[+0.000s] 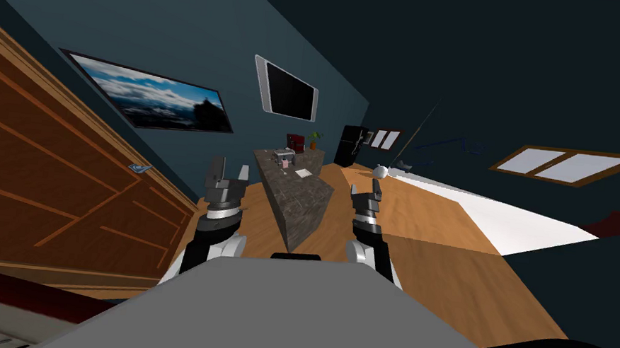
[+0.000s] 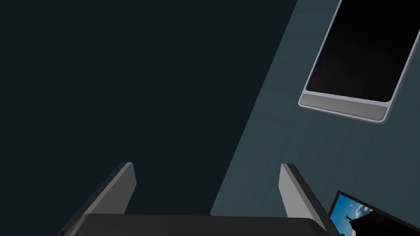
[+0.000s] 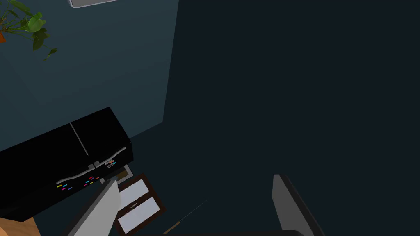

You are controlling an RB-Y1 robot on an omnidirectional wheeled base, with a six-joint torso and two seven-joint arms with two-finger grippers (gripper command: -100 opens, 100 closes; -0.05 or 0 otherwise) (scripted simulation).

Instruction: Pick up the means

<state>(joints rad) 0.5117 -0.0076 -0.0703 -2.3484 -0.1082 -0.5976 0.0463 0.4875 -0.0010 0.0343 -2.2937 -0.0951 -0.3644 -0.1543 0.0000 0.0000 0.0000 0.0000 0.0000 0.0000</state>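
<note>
left gripper (image 1: 229, 170) and right gripper (image 1: 367, 191) spread, flat white item (image 1: 302, 173) on counter (image 1: 304, 203) ahead

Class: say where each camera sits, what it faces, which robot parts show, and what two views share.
Head view: on the head, facing down-forward over a grey counter; forearms, left claw and right claw show.
Left wrist view: on the left hand, facing a wall screen; open fingers show.
Right wrist view: on the right hand, facing a black fridge; open fingers show.
Shared: head and left wrist views show the screen.
</note>
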